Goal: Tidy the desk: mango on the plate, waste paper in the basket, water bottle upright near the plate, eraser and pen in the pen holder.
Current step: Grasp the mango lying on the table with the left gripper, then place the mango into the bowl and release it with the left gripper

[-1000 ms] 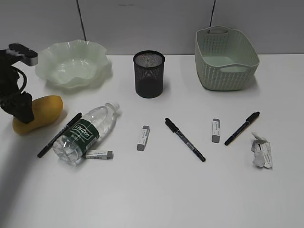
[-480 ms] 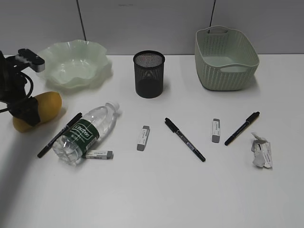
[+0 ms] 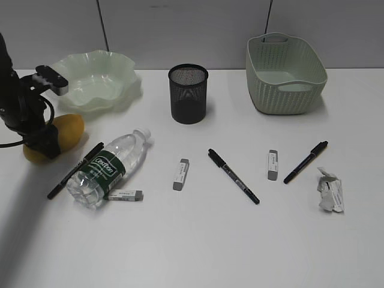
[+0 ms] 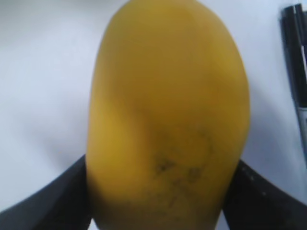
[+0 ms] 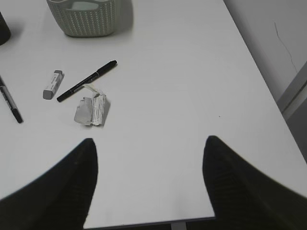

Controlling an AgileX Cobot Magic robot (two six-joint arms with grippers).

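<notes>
The left gripper (image 3: 43, 143) is closed around the yellow-orange, smooth-skinned oblong mango (image 3: 65, 134); the left wrist view shows a black finger (image 4: 45, 203) pressed against each flank of the fruit (image 4: 168, 115). The mango lies on the plain white flat desk (image 3: 198, 240), just in front of the pale green translucent plate with a wavy ruffled rim (image 3: 96, 81). The clear plastic water bottle with a dark green label and white cap (image 3: 108, 168) lies on its side in front of the plate and to its right, near the mango.

The right gripper (image 5: 148, 187) hangs released over bare desk, jaws spread and holding nothing. The small crumpled white waste paper (image 5: 91, 110) lies well in front of the pale green oval woven-texture basket (image 5: 84, 17), apart from the gripper.
</notes>
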